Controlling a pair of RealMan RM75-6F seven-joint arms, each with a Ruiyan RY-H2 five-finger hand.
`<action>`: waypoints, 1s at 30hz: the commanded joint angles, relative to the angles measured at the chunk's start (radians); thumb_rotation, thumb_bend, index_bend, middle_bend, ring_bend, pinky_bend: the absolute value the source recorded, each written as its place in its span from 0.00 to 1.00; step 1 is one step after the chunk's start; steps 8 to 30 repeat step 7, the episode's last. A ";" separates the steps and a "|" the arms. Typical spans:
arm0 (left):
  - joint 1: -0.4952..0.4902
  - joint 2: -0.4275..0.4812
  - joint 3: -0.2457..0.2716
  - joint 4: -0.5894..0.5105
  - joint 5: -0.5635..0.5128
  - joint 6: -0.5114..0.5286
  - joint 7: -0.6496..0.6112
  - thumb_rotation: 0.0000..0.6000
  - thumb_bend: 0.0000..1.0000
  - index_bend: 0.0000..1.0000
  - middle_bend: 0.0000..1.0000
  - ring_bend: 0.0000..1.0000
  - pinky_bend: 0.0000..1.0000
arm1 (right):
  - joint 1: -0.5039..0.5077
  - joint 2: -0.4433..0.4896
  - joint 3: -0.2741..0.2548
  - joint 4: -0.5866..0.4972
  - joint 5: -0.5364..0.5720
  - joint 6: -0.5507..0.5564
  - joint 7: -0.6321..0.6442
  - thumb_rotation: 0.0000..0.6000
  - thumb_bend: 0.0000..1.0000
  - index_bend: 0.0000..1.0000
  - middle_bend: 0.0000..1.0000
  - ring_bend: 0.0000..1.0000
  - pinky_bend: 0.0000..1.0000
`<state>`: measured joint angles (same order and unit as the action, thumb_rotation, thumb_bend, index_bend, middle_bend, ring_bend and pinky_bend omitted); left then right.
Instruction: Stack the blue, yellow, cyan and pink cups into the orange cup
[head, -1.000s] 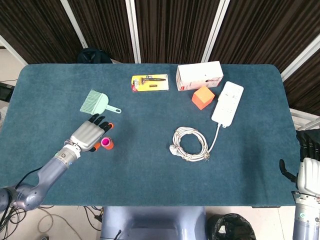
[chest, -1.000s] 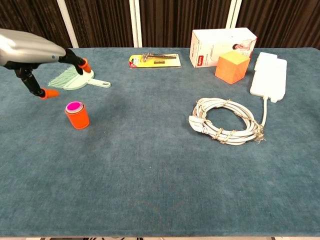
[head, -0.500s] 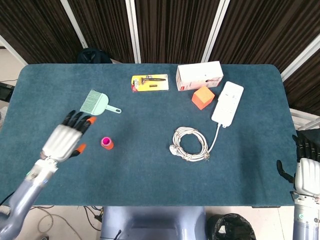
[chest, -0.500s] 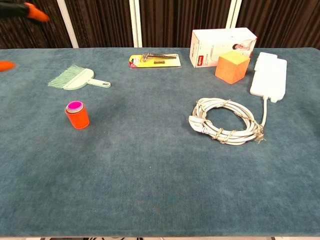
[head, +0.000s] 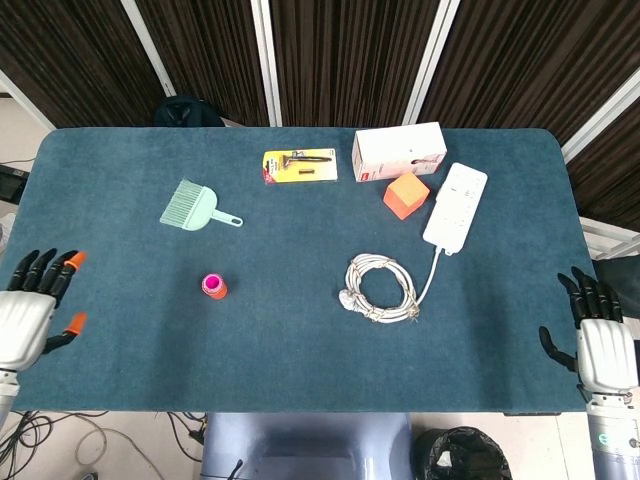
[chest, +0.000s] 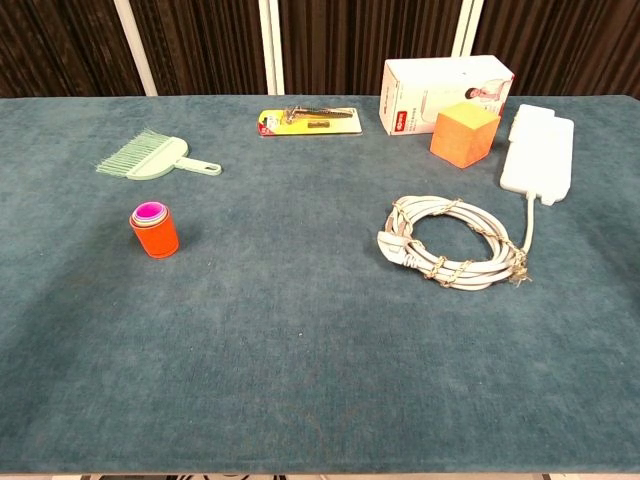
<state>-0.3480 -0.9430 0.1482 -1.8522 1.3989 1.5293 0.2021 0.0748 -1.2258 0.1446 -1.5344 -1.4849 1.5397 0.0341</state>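
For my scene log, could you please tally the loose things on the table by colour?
Orange: 2, the cup stack and the block
White: 2, the box and power strip with its coiled cable
Green: 1, the brush
Yellow: 1, the razor pack
Total: 6

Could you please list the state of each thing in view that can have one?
orange cup: upright, free of both hands.
pink cup: nested inside it, rim showing.
white cable: coiled, tied.
power strip: lying flat, cable attached.
left hand: open, at table edge.
right hand: open, at table edge.
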 joint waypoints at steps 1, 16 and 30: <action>0.013 -0.003 -0.010 0.025 -0.003 -0.004 -0.027 1.00 0.34 0.04 0.08 0.00 0.00 | 0.007 0.014 -0.016 0.015 -0.027 -0.007 0.017 1.00 0.40 0.13 0.07 0.09 0.09; 0.018 -0.017 -0.040 0.065 0.001 -0.031 -0.078 1.00 0.34 0.06 0.08 0.00 0.00 | 0.014 0.034 -0.038 0.025 -0.063 -0.017 0.045 1.00 0.40 0.13 0.07 0.09 0.09; 0.018 -0.017 -0.040 0.065 0.001 -0.031 -0.078 1.00 0.34 0.06 0.08 0.00 0.00 | 0.014 0.034 -0.038 0.025 -0.063 -0.017 0.045 1.00 0.40 0.13 0.07 0.09 0.09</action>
